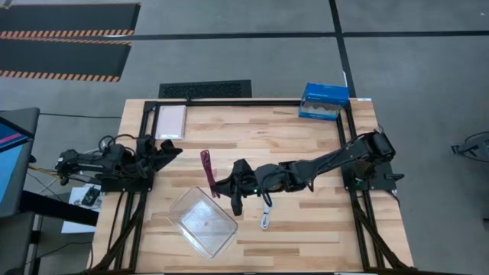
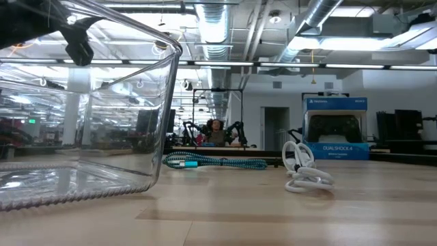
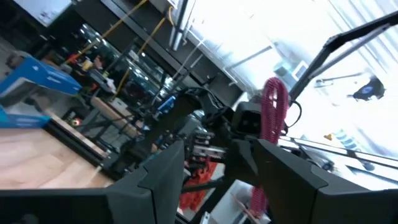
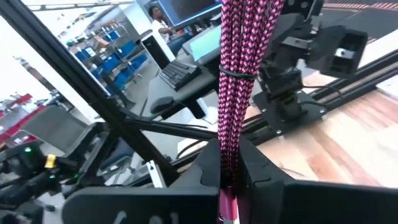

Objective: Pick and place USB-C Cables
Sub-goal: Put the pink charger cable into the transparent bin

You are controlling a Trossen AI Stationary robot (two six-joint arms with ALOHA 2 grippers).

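The right gripper pinches the magenta-pink cable by its lower end, bundle upright just beyond the clear tray; light, soft and braided, it looks best held at its tied middle; left gripper waits, jaws spread, far left.

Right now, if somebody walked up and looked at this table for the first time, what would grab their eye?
Most striking is the magenta-pink cable, clamped upright in the right gripper near the table's middle, just above the clear tray. The white cable lies on the wood to the right of the tray, and a teal cable lies farther back. The left gripper waits at the left edge.
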